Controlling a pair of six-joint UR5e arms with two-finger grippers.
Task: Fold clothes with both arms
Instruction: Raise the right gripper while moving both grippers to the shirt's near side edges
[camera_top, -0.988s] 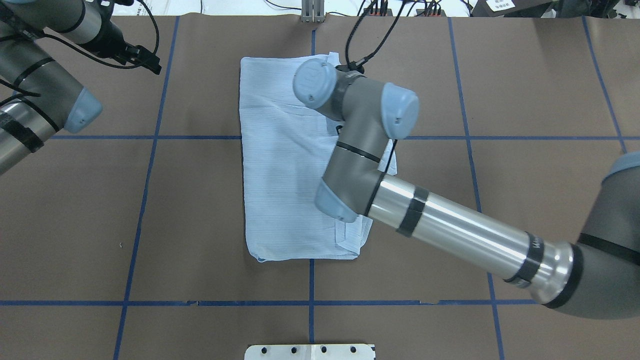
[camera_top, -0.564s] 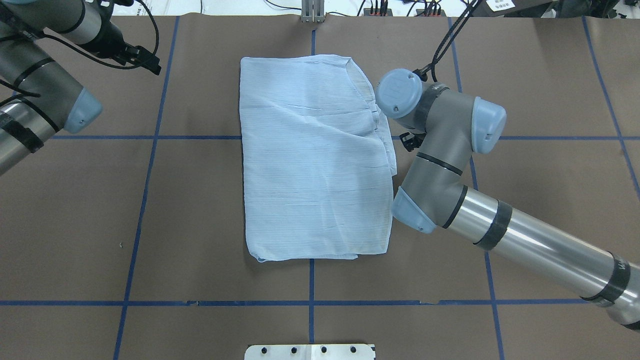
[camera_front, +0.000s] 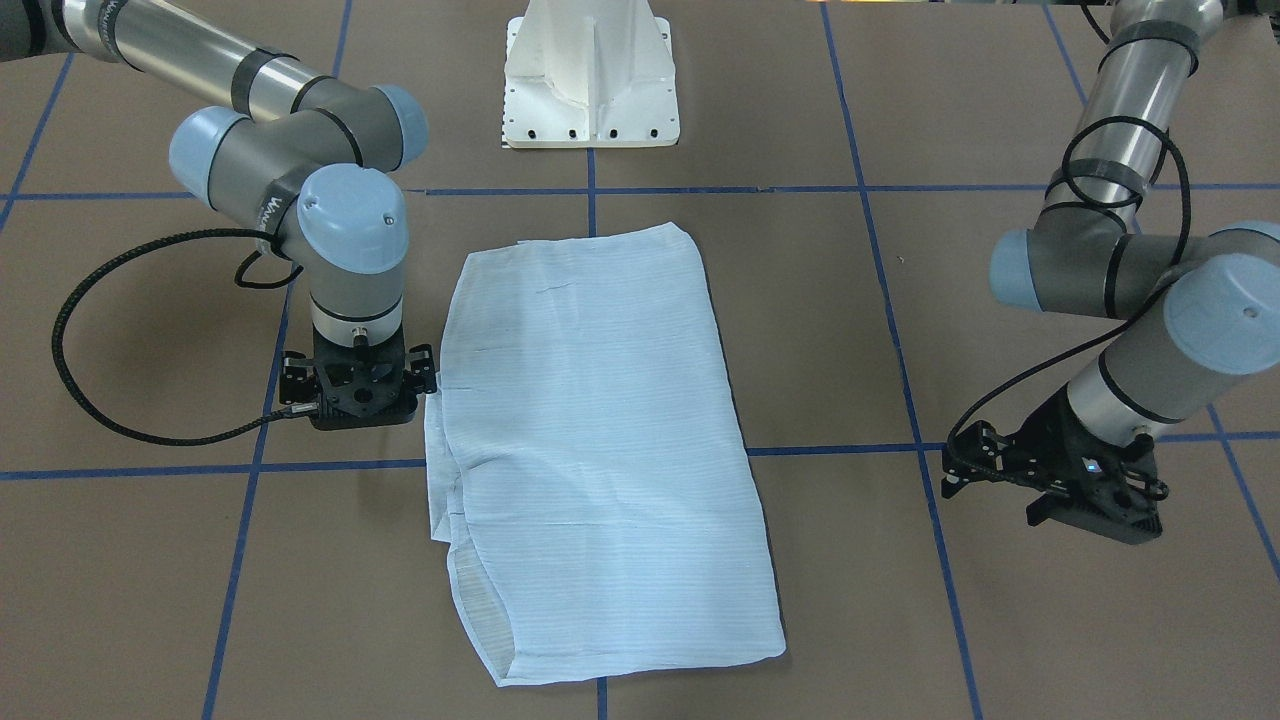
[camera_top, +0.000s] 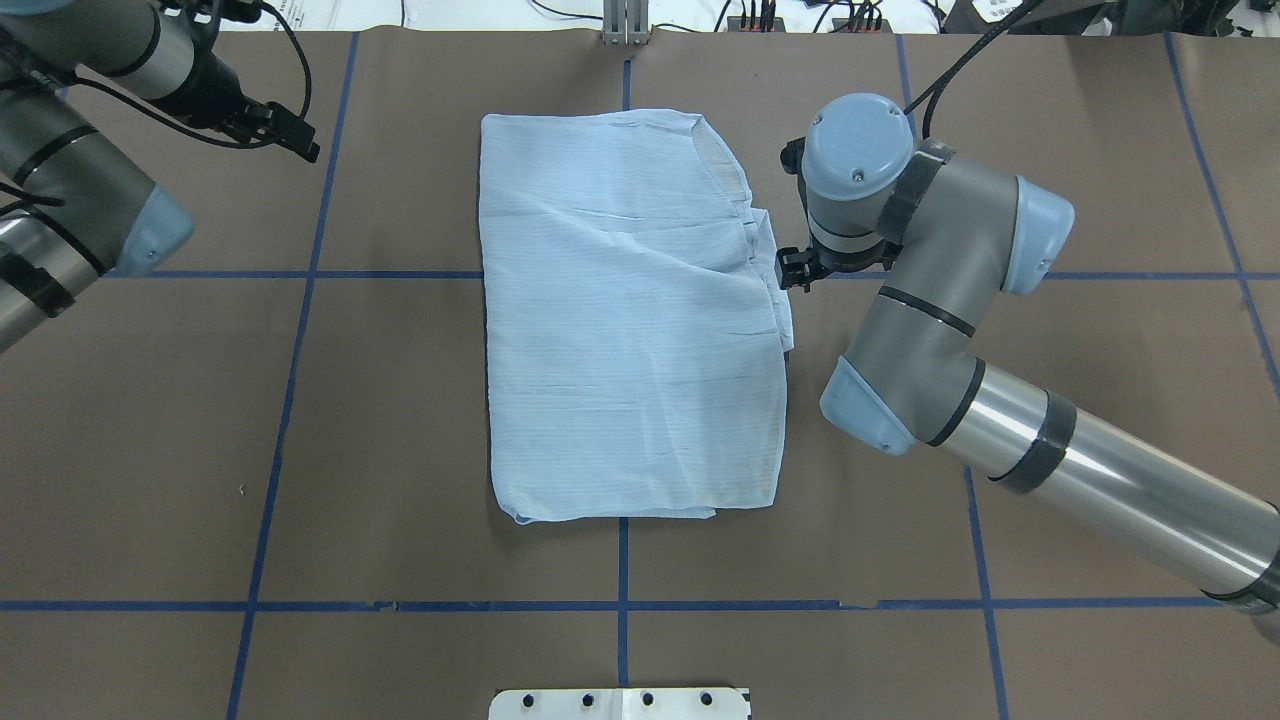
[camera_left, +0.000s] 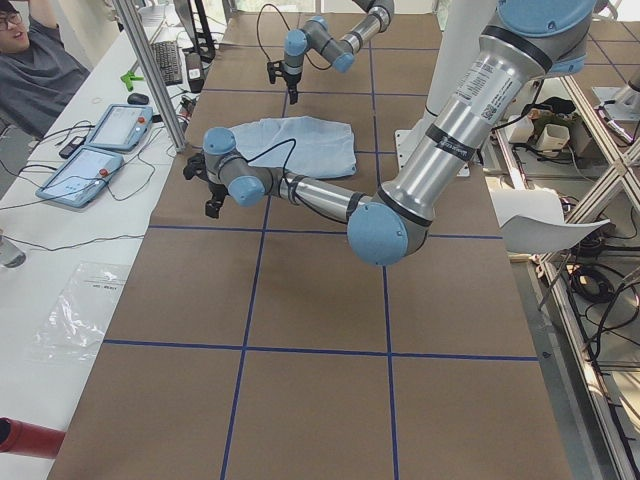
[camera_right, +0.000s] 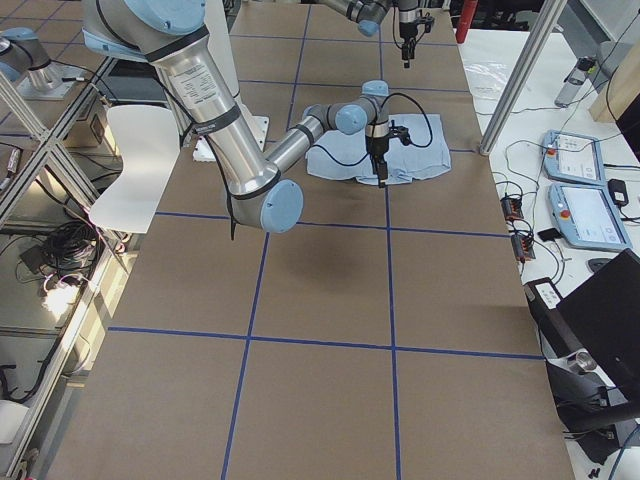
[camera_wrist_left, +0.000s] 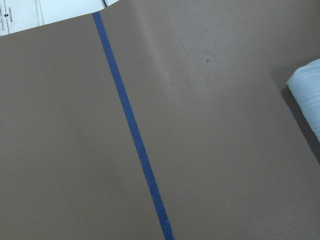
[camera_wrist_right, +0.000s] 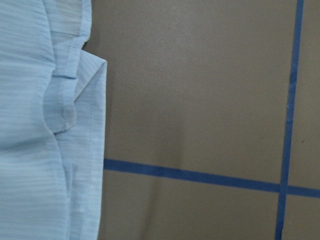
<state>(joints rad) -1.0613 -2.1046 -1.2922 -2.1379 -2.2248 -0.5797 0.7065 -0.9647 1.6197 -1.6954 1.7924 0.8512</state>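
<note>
The light blue striped shirt (camera_top: 630, 320) lies flat in a folded rectangle at the table's middle, and also shows in the front view (camera_front: 600, 450). My right gripper (camera_top: 800, 272) points down just off the shirt's right edge, close beside it (camera_front: 362, 412). It is open. The right wrist view shows the shirt's layered edge (camera_wrist_right: 45, 125) and bare table, with nothing held. My left gripper (camera_top: 298, 138) hangs far off the shirt at the table's far left (camera_front: 1095, 510). It is open too. A shirt corner (camera_wrist_left: 307, 87) shows in the left wrist view.
Brown paper with blue tape lines (camera_top: 622, 560) covers the table. The white pedestal base (camera_front: 590, 80) stands at the robot's side. An operator (camera_left: 30, 65) and control tablets (camera_left: 100, 150) are at a side table beyond the far edge.
My right arm has drawn back to the right from over the shirt and now stands beside its right edge. The shirt's right side lies spread flat. The left arm has barely moved.
</note>
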